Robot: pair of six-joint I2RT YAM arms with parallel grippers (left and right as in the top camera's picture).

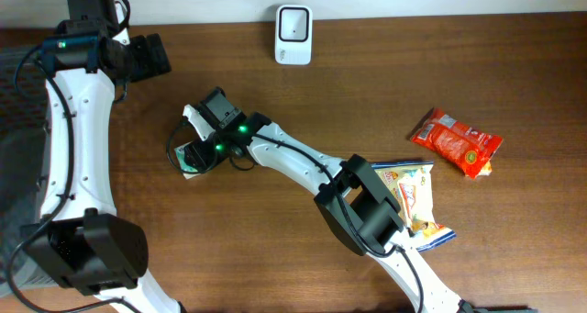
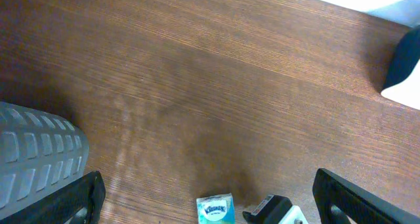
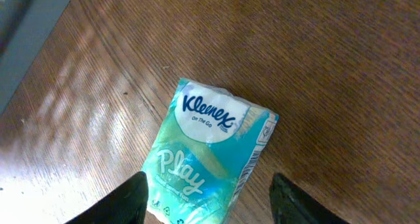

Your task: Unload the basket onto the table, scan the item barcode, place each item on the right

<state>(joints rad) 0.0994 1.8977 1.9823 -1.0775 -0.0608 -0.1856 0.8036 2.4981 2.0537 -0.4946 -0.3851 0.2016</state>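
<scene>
The item is a teal Kleenex tissue pack (image 3: 209,159) lying flat on the wooden table, left of centre in the overhead view (image 1: 188,161). A barcode (image 3: 250,163) runs along its right edge. My right gripper (image 3: 213,201) is low over the pack and open. One finger stands on each side, and the right finger is clear of the pack. In the overhead view the right gripper (image 1: 195,151) covers most of the pack. My left gripper (image 1: 152,56) hangs high at the back left, open wide and empty. The left wrist view shows the pack (image 2: 215,209) far below.
A white scanner (image 1: 293,34) stands at the table's back edge. A red snack packet (image 1: 457,140) lies at the right, and a yellow and blue packet (image 1: 418,195) lies partly under my right arm. A grey ribbed bin (image 2: 33,152) is at the left edge.
</scene>
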